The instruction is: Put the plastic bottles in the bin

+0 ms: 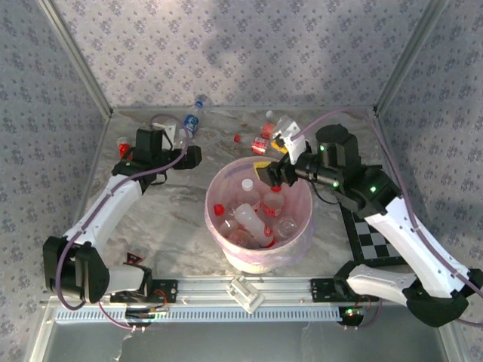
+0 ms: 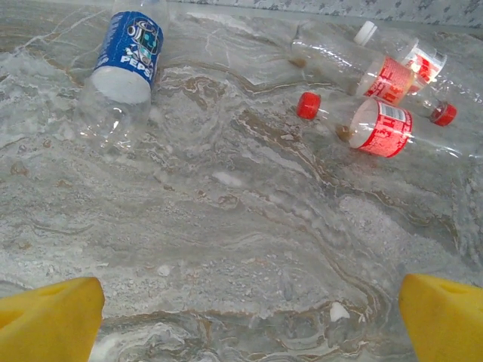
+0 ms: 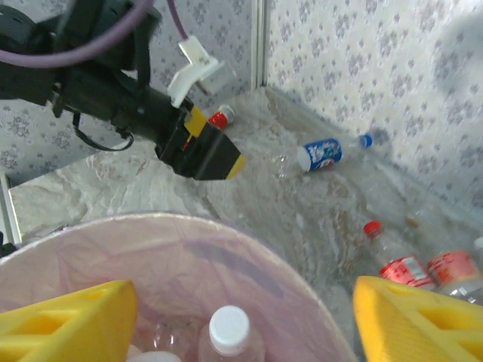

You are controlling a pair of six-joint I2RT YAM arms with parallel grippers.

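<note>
While the right gripper [image 1: 273,172] hangs over the far rim of the bin [image 1: 215,187], its yellow fingers [image 3: 68,320] are spread wide with nothing between them, so we'd say this is the end of a drop-off, not a pickup. Looking down from its wrist, we see a white-capped bottle [image 3: 229,329] standing right under the gap, inside the pink liner. A handful of other bottles [image 1: 249,219] are piled in there too, so the job looks roughly half done to us. What's left is out on the table [image 2: 226,226]. A blue Pepsi bottle [image 2: 128,53] is lying on its side near the back wall, and a little cluster of red-label bottles [image 2: 381,128] sits just behind the bin. The left gripper [image 1: 190,157] hovers well above bare tabletop to the left of the bin, jaws fully apart and holding nothing. The Pepsi one is ahead of it and slightly to the left. Our guess for the next move is that the left arm reaches forward, straddles the Pepsi bottle across its body and closes gently, since thin clear plastic on its side likes to roll or squish out. Meanwhile the right arm would need to lift clear of the rim before swinging back toward the red-label bunch, otherwise it could snag the bag.
</note>
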